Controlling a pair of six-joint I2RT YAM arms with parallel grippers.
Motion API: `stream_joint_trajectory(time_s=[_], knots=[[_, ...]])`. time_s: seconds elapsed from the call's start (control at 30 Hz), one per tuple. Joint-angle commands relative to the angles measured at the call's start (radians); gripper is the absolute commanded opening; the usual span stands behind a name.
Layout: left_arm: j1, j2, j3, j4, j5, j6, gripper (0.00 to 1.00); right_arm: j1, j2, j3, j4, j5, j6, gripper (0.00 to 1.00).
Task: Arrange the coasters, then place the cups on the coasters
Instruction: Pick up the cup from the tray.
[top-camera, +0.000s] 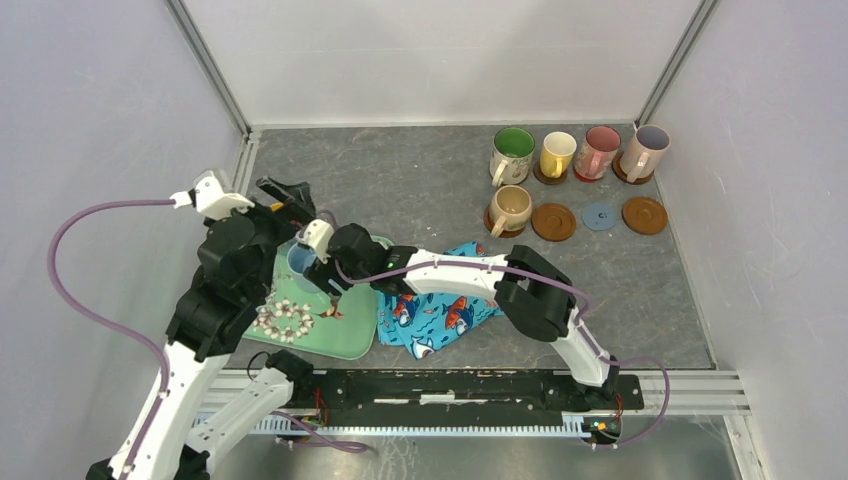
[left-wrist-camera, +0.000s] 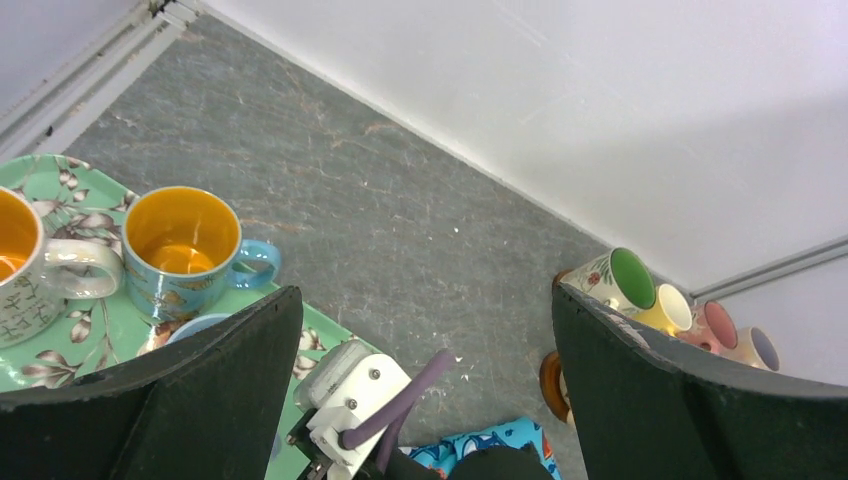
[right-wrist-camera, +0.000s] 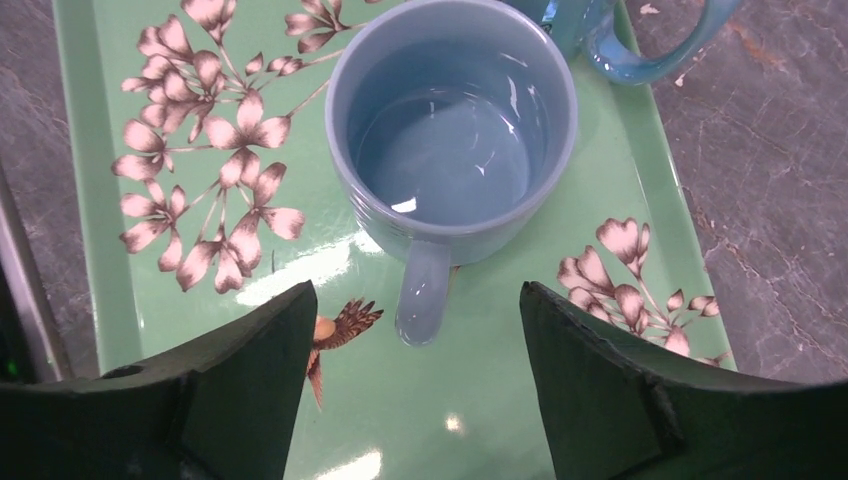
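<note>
Grey stone-patterned tabletop (top-camera: 420, 190) is filling the overhead view. At upper right, a green-lined cream mug (top-camera: 512, 152), yellow mug (top-camera: 557, 153), pink mug (top-camera: 601, 150), lilac-lined mug (top-camera: 648, 148) and beige mug (top-camera: 512, 207) are sitting on round coasters (top-camera: 628, 178), red under the pink mug and brown under the others. Two bare brown coasters (top-camera: 553, 221) and a blue-grey disc coaster (top-camera: 600, 215) are lying beside the beige one. Left of centre, the right gripper (top-camera: 322, 275) is hovering over a green floral tray (top-camera: 340, 335).

Left wrist view: the left gripper (left-wrist-camera: 425, 300) is gaping wide, gripping nothing.

Right wrist view: a light blue ceramic mug (right-wrist-camera: 450, 150) is sitting on the tray at upper centre. Its handle is pointing down between the right gripper's spread fingers (right-wrist-camera: 250, 380), touching neither.
</note>
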Motion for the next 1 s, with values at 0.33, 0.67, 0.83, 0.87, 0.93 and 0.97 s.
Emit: stream_joint_trajectory(time_s=[0.33,0.67,0.83,0.87,0.93,0.97], knots=[[-0.001,-0.053,0.001,0.068,-0.077,0.054,1.00,0.020,0.139,0.134,0.023,0.038,-0.039,0.64],[-0.001,-0.055,-0.007,0.070,-0.074,0.053,1.00,0.021,0.184,0.159,0.012,0.064,-0.039,0.42],[-0.001,-0.051,-0.015,0.071,-0.070,0.052,1.00,0.021,0.207,0.180,-0.013,0.070,-0.039,0.26],[-0.001,-0.052,-0.017,0.072,-0.071,0.052,1.00,0.020,0.209,0.181,-0.014,0.071,-0.039,0.23],[-0.001,-0.050,-0.020,0.073,-0.072,0.052,1.00,0.021,0.209,0.185,-0.018,0.073,-0.040,0.15],[-0.001,-0.050,-0.021,0.076,-0.072,0.052,1.00,0.021,0.207,0.188,-0.021,0.077,-0.039,0.11]])
